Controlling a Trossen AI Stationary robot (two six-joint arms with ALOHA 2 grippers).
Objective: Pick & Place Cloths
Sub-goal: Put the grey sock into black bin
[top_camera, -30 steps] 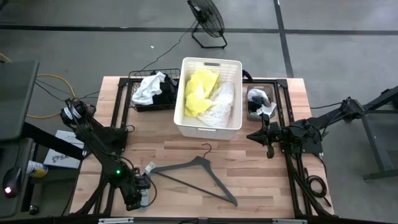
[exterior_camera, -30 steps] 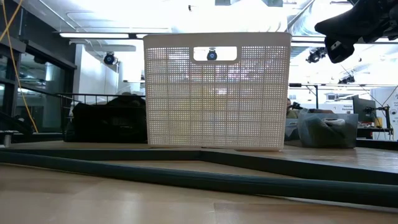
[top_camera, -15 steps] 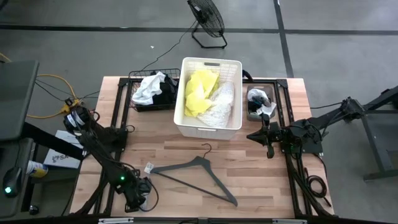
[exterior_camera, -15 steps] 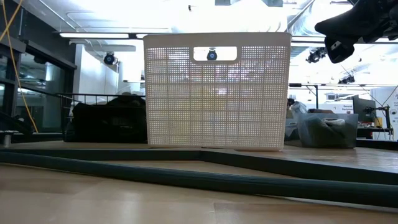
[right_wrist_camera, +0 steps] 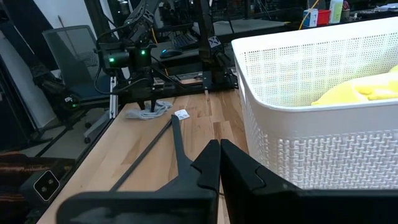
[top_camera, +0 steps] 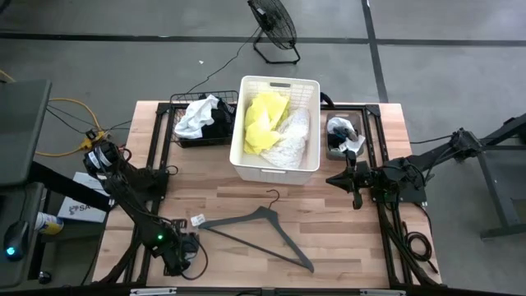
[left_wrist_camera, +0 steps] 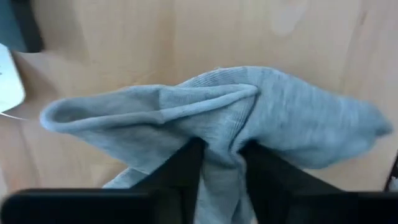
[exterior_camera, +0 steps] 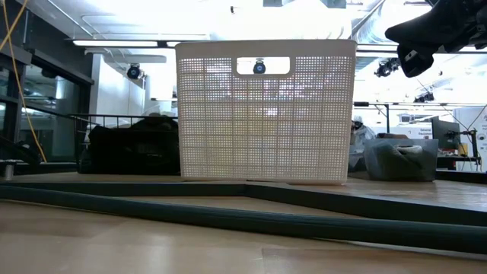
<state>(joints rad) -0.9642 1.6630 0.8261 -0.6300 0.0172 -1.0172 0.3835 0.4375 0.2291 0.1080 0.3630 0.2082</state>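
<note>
At the lower left of the high view, the left gripper [top_camera: 182, 256] pinches a small grey cloth [left_wrist_camera: 249, 124] against the table [top_camera: 329, 230] — fingers [left_wrist_camera: 186, 168] narrowed into its folds. The right gripper [top_camera: 355, 185] hangs at centre right, fingers together with nothing between them. In the white basket [top_camera: 246, 168] (upper centre) lie a neon yellow cloth [top_camera: 261, 123] and a white lacy cloth [top_camera: 289, 140]. A dark hanger [top_camera: 263, 230] lies below the basket.

My fingers [right_wrist_camera: 219, 163] pressed together. Basket [right_wrist_camera: 323, 124] close by, yellow cloth [right_wrist_camera: 357, 91] inside. Hanger [right_wrist_camera: 163, 144] on table; far gripper [right_wrist_camera: 149, 99] over grey cloth [right_wrist_camera: 148, 112].
</note>
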